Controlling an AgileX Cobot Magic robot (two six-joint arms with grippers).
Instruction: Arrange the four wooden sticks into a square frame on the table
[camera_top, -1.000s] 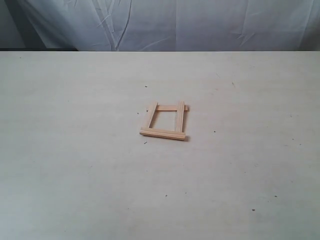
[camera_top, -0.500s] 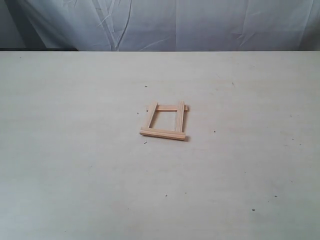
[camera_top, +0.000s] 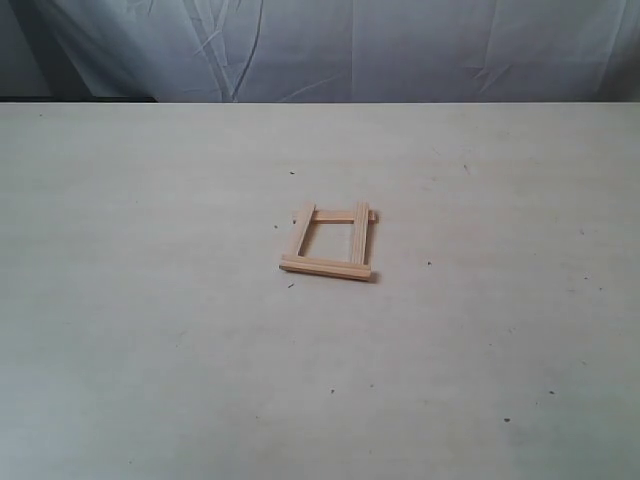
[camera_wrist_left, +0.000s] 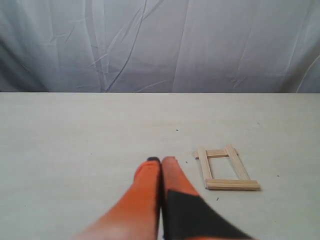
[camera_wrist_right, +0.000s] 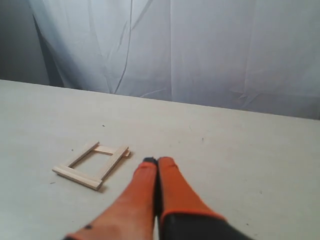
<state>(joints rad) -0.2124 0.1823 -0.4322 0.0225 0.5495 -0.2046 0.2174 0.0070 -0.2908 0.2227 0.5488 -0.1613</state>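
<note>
Exterior view puts the square frame (camera_top: 326, 267) in the middle of the table (camera_top: 150, 350), all four wooden sticks touching in a closed outline. The near stick (camera_top: 340, 269) and the far stick (camera_top: 335, 216) run across the table, and the two side sticks (camera_top: 300, 232) run away from the camera between them. The far stick sits a little in from the side sticks' tips, and its right end pokes out just past the right-hand side stick.

Neither arm shows in that view. On the wrist cameras I see my left gripper (camera_wrist_left: 160, 161) with its orange fingers pressed together and nothing between them, and my right gripper (camera_wrist_right: 157, 160) closed the same way, also empty. Both hang above bare table, apart from the frame (camera_wrist_left: 232, 185), which lies ahead of each claw and inward, toward the other arm (camera_wrist_right: 77, 177).

I can't tell which arm is nearer; they look about even. I judge the frame essentially built. If I tidy anything, it would be that overhanging end, which is on the right arm's side, pushed along the far stick's long axis.
</note>
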